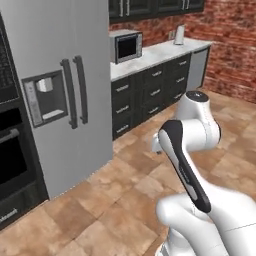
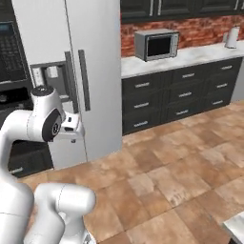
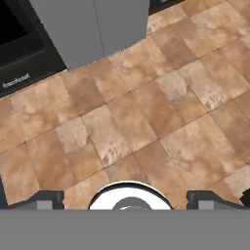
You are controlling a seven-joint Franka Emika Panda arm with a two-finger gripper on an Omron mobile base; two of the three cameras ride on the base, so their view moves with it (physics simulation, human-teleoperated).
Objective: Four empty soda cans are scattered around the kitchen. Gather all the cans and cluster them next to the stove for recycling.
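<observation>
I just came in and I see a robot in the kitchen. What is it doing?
The robot's white arm is folded up over the tiled floor and isn't holding anything. Its gripper is open and pointing down at bare tiles. It stands in front of the big grey fridge, with a microwave on the counter further along. It is meant to collect soda cans, but it hasn't picked one up yet.

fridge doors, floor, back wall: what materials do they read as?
Fridge: brushed steel look, flat grey doors with a dull sheen, dark bar handles.
Floor: stone or ceramic tile, mottled brown slabs with thin grout lines.
Back wall: red brick, visible mortar courses.
</observation>
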